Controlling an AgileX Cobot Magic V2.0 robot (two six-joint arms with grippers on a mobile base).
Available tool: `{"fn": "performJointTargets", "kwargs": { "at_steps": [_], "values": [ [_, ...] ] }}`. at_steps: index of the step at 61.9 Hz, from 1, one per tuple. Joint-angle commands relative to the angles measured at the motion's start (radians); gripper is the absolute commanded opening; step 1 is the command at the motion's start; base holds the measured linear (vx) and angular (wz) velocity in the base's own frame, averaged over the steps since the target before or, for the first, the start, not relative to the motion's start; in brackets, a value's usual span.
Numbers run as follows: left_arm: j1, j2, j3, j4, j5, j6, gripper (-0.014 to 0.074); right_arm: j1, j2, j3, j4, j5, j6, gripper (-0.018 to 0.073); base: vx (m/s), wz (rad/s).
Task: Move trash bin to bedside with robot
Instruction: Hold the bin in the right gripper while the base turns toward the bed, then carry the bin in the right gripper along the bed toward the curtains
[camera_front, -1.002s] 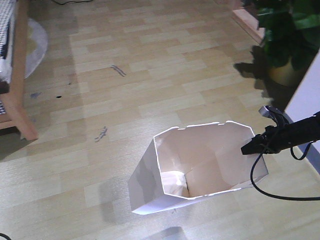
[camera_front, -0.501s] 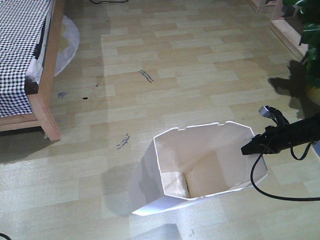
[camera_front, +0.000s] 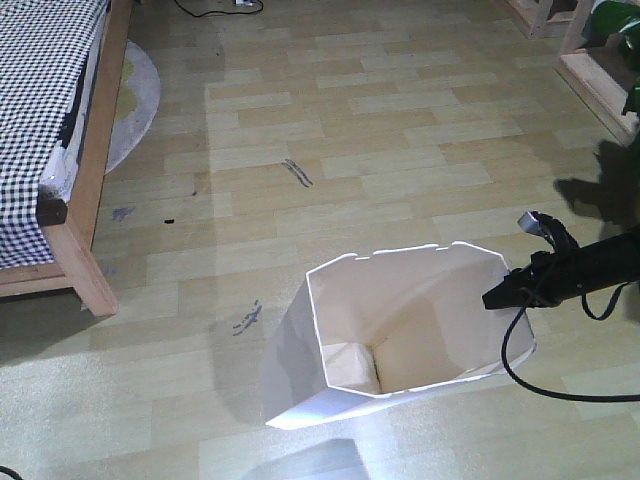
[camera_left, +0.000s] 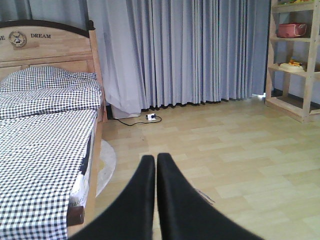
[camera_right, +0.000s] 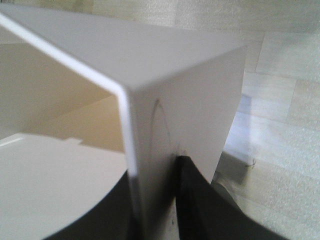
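The trash bin (camera_front: 292, 372) hung above the pale plank floor (camera_front: 400, 150) in the lower middle of the front view, its open mouth facing up and nothing visible inside. The right gripper (camera_front: 500, 296) reached in from the right edge of that frame and pinched the bin's rim at its right-hand corner. A black cable (camera_front: 520, 375) looped down beside the bin's outer wall. In the right wrist view the white wall of the bin (camera_right: 190, 90) ran up between the two black fingers (camera_right: 194, 200), one inside and one outside, both pressed against it. The bed (camera_front: 40, 90), with its checked cover and light wooden frame, lay at the upper left of the front view, well apart from the bin, with bare floor and a few dark scuff marks (camera_front: 297, 172) between them. A round pale rug (camera_front: 140, 95) showed just beside the bed frame. The left gripper (camera_left: 156, 162) rose from the bottom centre of its own view with its fingers pressed together and holding nothing. It pointed over the floor toward grey curtains (camera_left: 200, 50), with the bed (camera_left: 45, 150) at the left and a wooden shelf (camera_left: 295, 60) at the right.
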Motion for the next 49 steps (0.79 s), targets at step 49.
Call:
{"fn": "performJointTargets", "kwargs": {
  "at_steps": [49],
  "values": [
    [-0.006,-0.008,0.012,-0.009,-0.075,-0.014,-0.0006,-0.005,-0.079,-0.012,0.131,0.239,0.013,-0.0004,0.23,0.06]
  ]
}}
